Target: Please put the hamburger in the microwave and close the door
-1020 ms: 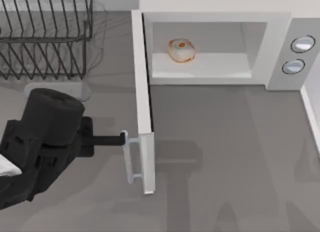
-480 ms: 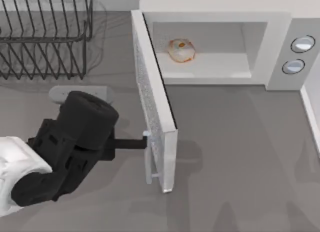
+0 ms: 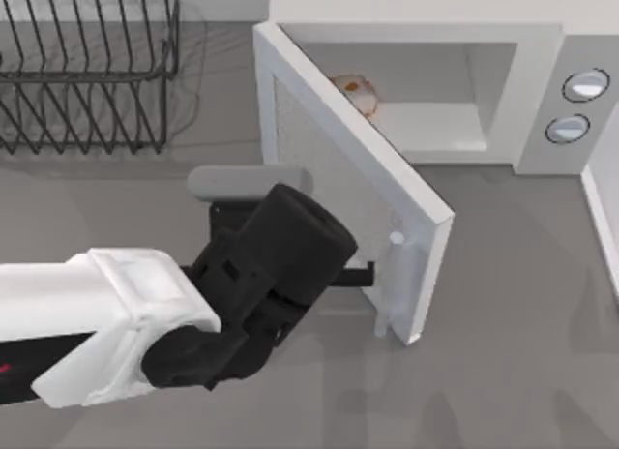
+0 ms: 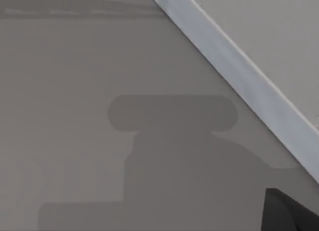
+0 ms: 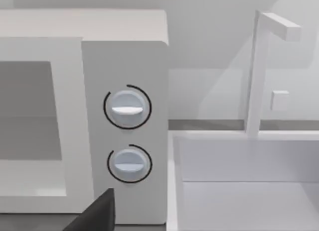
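Black wire rack (image 3: 87,67) at table's far left; white sink (image 5: 244,186) at right.

Even, soft light fills the scene; the table (image 3: 503,304) carries faint diffuse shadows, with no glare and no blur.

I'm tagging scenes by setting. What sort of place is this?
Most likely a simulated kitchen counter: a white microwave with its door half open, a wire dish rack beside it, and a sink with a faucet past the knobs.
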{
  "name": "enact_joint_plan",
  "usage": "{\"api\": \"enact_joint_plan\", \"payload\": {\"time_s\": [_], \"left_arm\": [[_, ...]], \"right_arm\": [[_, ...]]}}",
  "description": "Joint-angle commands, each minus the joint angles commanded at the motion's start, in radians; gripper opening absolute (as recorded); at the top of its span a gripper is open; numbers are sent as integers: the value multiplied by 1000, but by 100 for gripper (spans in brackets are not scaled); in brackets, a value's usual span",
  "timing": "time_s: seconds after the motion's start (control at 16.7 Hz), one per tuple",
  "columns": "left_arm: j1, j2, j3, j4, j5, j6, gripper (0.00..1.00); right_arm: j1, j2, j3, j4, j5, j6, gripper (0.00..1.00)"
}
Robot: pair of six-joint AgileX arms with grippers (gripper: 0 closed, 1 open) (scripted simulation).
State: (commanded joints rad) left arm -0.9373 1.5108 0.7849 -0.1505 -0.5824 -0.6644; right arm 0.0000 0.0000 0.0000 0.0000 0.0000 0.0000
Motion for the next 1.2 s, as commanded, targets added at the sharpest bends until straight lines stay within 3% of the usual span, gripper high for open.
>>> {"api": "enact_joint_plan", "payload": {"time_s": [0.36,0.78,1.2], "left_arm": [[-31,35,36,-28,-19,-31,0],[-152,291,344,-132,-85,-149,0],[-176,327,383,-163,-100,-177,0]], "right_arm": [[0,0,0,0,0,0,100],[0,0,0,0,0,0,100],[0,0,0,0,0,0,100]]}}
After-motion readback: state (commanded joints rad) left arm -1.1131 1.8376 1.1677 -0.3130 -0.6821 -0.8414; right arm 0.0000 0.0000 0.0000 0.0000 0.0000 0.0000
